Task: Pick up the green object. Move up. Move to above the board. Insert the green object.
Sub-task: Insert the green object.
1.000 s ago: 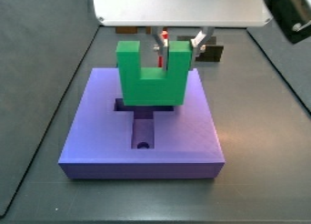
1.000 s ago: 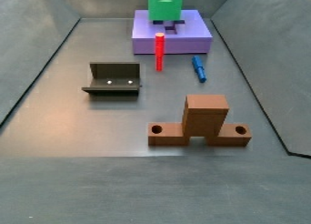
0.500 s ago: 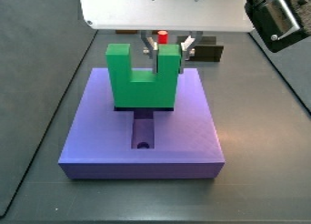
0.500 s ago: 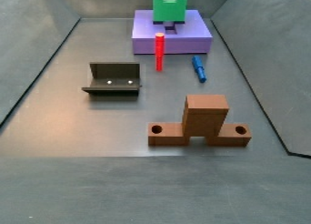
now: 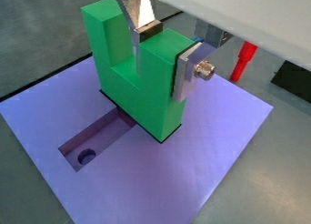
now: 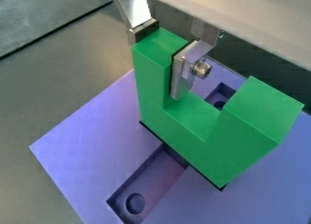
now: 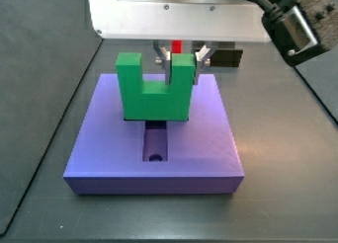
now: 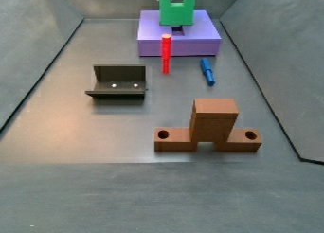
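Observation:
The green object (image 7: 149, 89) stands upright with its prongs up on the purple-blue board (image 7: 152, 148). Its base sits in the recess across the middle of the long groove (image 5: 95, 137). It shows in both wrist views (image 5: 136, 82) (image 6: 195, 109) and small at the far end of a side view (image 8: 175, 7). My gripper (image 7: 183, 61) hangs over the board and is shut on one prong of the green object. One silver finger (image 5: 194, 71) presses the prong's outer face; the other finger (image 5: 142, 16) is in the notch. The grip also shows in a wrist view (image 6: 163, 44).
A red peg (image 8: 166, 51) stands at the board's (image 8: 179, 36) edge and a blue piece (image 8: 207, 70) lies beside it. The fixture (image 8: 117, 81) stands on the floor. A brown block with two holes (image 8: 211, 126) stands farther off. Sloped walls ring the floor.
My gripper has come down with the green object, lowering its base onto the board's recess. It has also shifted slightly sideways over the board.

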